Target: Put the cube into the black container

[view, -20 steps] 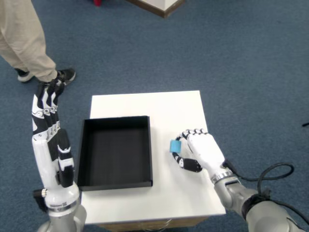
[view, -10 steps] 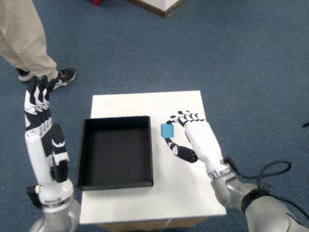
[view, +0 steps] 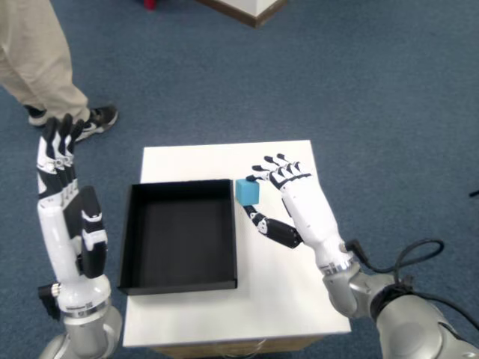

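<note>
A small blue cube (view: 247, 191) is pinched between the thumb and fingertips of my right hand (view: 288, 200), lifted above the white table (view: 277, 161). It hangs just right of the black container's (view: 179, 278) right wall, near its far right corner. The container is a shallow open black tray on the table's left half, with nothing in it. My left hand (view: 63, 183) is raised left of the table, fingers straight and together, holding nothing.
A person's legs in beige trousers (view: 34, 56) and dark shoes (view: 93, 120) stand on the blue carpet at the far left. A black cable (view: 408, 265) loops beside my right forearm. A light wooden furniture corner (view: 247, 7) shows at the top.
My right hand has risen and carried the blue cube up and leftwards, from the table's right half to the container's right edge. The left arm shifted slightly left and stayed raised.
</note>
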